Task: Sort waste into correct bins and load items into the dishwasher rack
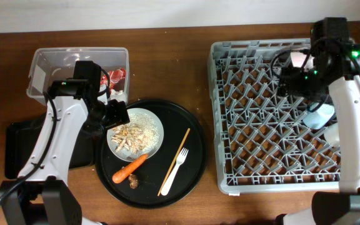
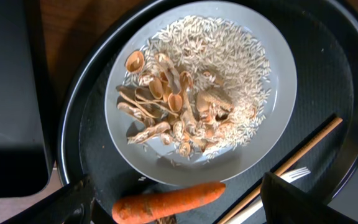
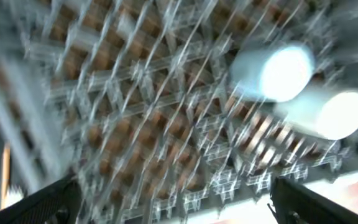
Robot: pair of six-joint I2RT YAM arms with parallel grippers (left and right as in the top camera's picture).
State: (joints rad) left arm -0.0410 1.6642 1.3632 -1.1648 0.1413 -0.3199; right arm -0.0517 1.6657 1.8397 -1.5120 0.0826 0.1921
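A white plate with pale food scraps sits on the round black tray, with a carrot piece, a brown bit, a fork and a chopstick. My left gripper hangs open and empty over the plate's left edge. In the left wrist view its fingers straddle the carrot below the plate and scraps. The red-and-white wrapper lies in the clear tub. My right gripper is open and empty above the rack.
A blue cup and a cream cup lie in the rack's right side. Something pink shows under the right arm. The shallow black tray lies left of the round tray. The right wrist view is motion-blurred.
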